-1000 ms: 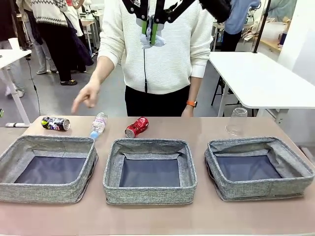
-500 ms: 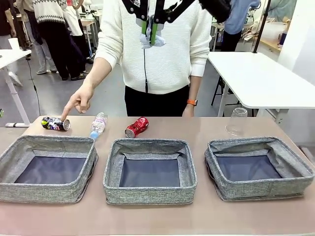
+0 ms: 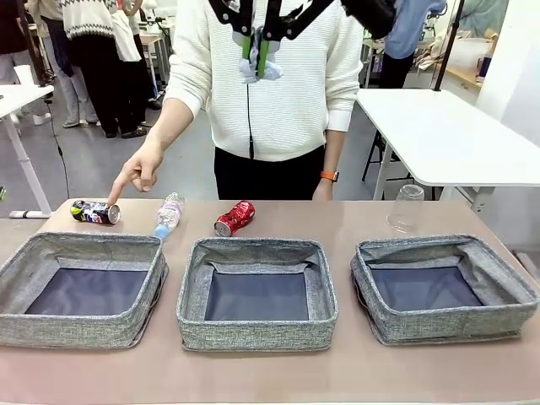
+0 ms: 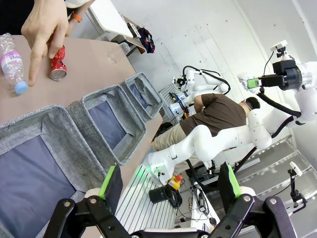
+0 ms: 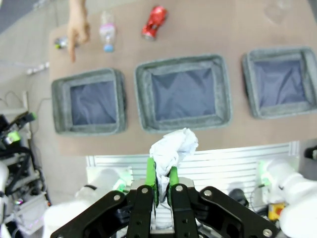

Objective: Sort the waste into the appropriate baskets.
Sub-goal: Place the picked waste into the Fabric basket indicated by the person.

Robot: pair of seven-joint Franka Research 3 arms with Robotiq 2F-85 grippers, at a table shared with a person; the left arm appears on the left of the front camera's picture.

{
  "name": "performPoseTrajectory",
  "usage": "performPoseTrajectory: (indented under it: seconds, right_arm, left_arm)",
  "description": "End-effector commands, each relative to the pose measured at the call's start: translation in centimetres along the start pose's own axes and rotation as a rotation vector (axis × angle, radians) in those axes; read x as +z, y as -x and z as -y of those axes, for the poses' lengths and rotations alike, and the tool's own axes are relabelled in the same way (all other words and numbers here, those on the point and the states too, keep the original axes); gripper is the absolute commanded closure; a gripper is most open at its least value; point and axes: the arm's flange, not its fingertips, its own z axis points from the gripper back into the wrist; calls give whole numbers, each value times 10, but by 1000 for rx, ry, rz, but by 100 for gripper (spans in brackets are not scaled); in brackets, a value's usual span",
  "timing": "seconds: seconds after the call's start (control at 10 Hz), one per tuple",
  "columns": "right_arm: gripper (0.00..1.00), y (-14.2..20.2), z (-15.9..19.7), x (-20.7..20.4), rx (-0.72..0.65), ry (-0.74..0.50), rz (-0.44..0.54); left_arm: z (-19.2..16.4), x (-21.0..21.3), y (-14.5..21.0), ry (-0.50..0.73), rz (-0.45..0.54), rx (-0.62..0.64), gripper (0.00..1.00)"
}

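Three grey fabric baskets stand in a row: left (image 3: 84,247), middle (image 3: 257,248), right (image 3: 439,245). Behind them lie a dark printed can (image 3: 94,212), a clear bottle (image 3: 169,214) with a blue cap, a crushed red can (image 3: 234,218) and a clear plastic cup (image 3: 407,207). A person's hand (image 3: 135,175) points a finger down at the dark can. High above the table, my right gripper (image 3: 256,49) is shut on a white crumpled paper ball (image 5: 173,145). My left gripper (image 4: 168,183) is open and holds nothing, off the left basket's (image 4: 74,148) near side.
The person in a white sweater (image 3: 270,93) stands at the table's far edge, behind the middle basket. A white table (image 3: 447,135) stands at the back right. A strip of bare tabletop (image 3: 270,371) runs in front of the baskets.
The person's hand has dropped from mid-air and to the left, so its finger now points at the dark can. Both grippers and the litter have stayed put.
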Motion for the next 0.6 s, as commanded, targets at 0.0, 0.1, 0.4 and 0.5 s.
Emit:
performPoseTrajectory:
  seconds: [0.0, 0.1, 0.4, 0.5]
  right_arm:
    - [90, -9, -44, -57, 319, -87, -83]
    - [90, -9, -75, -95, 482, -151, -131]
    - [90, 33, -178, -218, 877, -205, -136]
    - [90, 43, -196, -243, 874, -114, -6]
  left_arm:
    - [2, -1, -1, 16, 12, -18, 0]
    - [2, -1, -1, 16, 12, -18, 0]
    - [2, -1, -1, 16, 12, -18, 0]
    - [2, -1, -1, 16, 12, -18, 0]
